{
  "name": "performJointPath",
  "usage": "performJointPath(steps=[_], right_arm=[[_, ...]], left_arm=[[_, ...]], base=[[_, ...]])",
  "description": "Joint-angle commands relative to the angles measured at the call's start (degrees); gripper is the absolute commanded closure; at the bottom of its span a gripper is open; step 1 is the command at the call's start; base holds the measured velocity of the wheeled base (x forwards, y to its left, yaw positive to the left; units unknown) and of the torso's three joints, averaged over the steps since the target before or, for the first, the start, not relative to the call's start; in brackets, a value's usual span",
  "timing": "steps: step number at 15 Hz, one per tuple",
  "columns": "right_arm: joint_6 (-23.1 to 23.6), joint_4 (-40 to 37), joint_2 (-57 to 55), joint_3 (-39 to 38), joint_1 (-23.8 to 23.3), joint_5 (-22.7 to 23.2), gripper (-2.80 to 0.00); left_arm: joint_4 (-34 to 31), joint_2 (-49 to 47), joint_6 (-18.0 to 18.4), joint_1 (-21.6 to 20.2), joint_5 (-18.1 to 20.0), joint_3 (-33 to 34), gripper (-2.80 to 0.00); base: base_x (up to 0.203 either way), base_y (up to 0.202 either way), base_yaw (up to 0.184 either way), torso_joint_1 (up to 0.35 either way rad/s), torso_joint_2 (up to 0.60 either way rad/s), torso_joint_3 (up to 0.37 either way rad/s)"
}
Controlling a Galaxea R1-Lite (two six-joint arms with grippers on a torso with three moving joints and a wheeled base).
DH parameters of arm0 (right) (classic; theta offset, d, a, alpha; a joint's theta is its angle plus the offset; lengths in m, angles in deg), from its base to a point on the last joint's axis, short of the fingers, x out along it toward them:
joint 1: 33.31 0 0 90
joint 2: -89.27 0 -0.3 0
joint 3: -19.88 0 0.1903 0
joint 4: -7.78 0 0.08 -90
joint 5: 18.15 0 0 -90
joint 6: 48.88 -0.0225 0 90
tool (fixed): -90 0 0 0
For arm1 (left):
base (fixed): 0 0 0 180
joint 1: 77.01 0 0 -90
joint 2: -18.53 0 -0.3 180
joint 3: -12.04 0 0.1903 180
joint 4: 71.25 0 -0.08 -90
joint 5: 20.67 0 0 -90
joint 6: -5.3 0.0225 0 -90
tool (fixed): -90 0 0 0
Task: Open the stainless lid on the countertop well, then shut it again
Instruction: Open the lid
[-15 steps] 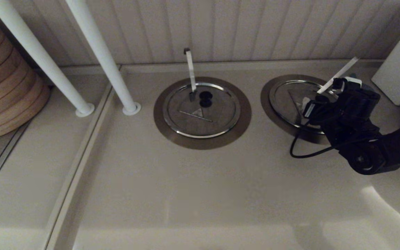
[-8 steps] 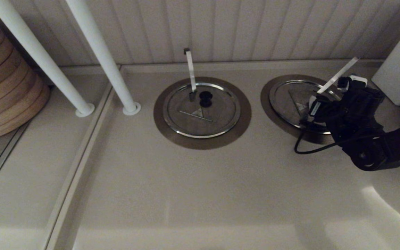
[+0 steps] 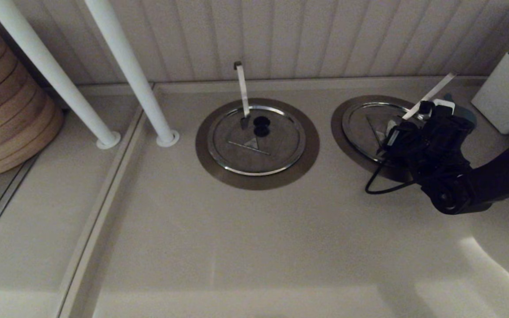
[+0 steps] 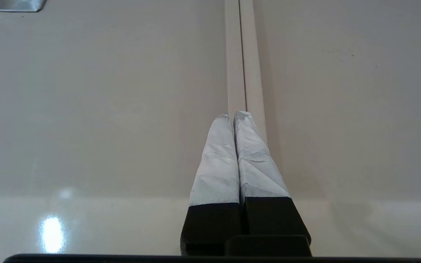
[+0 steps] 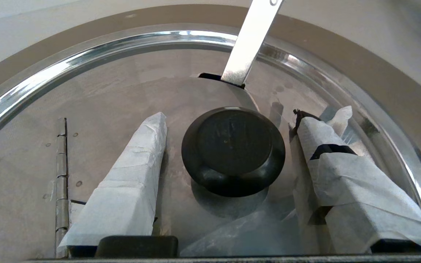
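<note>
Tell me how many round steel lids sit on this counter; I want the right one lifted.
2. The stainless lid lies at the right, partly behind the open right gripper; the other lid lies at the counter's middle. More may lie outside the view.

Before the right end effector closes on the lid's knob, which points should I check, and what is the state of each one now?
1. Right end effector open: ok.
2. Black knob sits between the taped fingers: ok.
3. Fingers low enough to grip the knob's stem: cannot tell.
4. Stainless lid lies flat on the countertop well: ok.
5. Slanted utensil handle stands behind the knob, apart from the fingers: ok.
6. Left end effector shut, over bare counter away from the lid: ok.
</note>
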Motion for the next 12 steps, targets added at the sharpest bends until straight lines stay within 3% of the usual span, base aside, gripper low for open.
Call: performJointPath(steps=[1,12], right_arm=[[0.3,0.97,-1.12,0.2,0.55,-0.12,-2.8],[1.37,2.12,0.55,-0.15,1.69,-0.29,-2.8]], left_arm=[[0.02,0.02,-0.05,0.0,-0.02,0.0,0.0],[0.02,0.02,-0.05,0.0,-0.02,0.0,0.0]], base=[[0.0,0.0,0.0,0.0,0.0,0.0],[0.0,0.0,0.0,0.0,0.0,0.0]])
